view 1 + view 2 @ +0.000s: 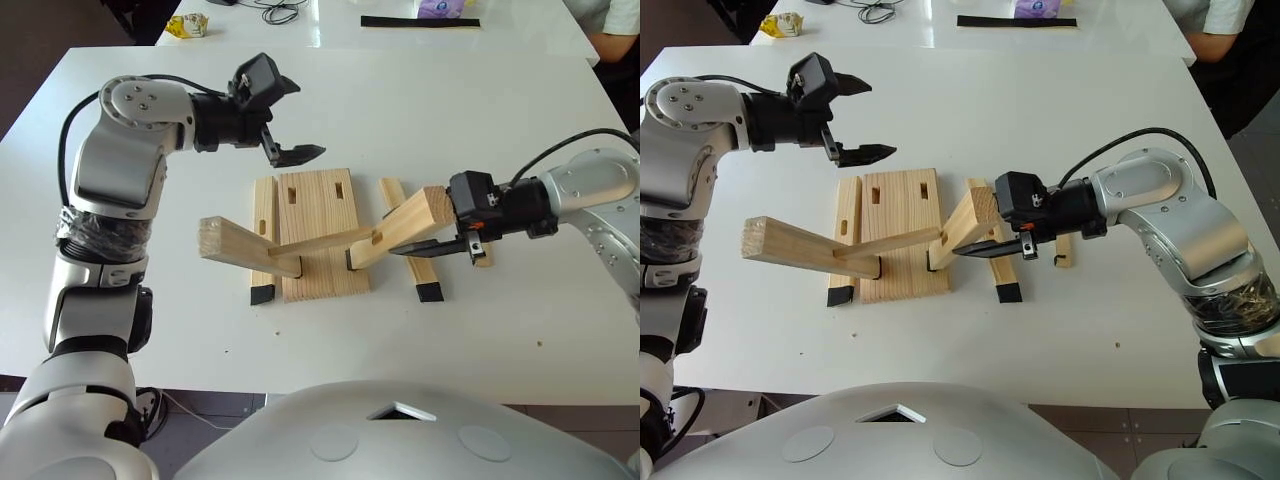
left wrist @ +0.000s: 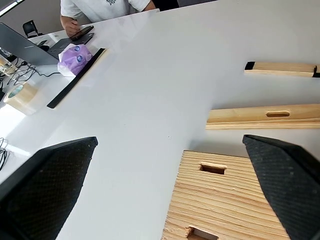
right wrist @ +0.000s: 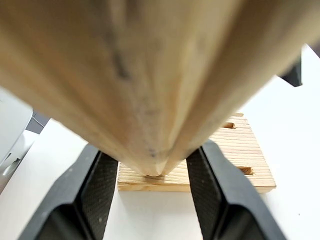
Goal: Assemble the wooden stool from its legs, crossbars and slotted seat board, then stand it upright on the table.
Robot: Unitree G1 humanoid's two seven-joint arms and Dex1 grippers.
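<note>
A white surface (image 1: 450,110) carries the parts of a wooden stool. The slotted seat board (image 1: 315,215) lies flat at its centre. Across the board's near half rests a partly built frame, two legs joined by a thin crossbar (image 1: 325,242).

The right end effector (image 1: 425,240) is closed around the frame's right leg (image 1: 390,236), which tilts up off the surface. The frame's left leg (image 1: 240,252) juts out past the board's left edge.

The left end effector (image 1: 305,118) hovers above the surface just beyond the board's far left corner, spread wide and holding nothing.

One loose leg (image 1: 264,215) lies flat against the board's left side. Another loose leg (image 1: 425,272) lies to the right of the board, beneath the right end effector.
</note>
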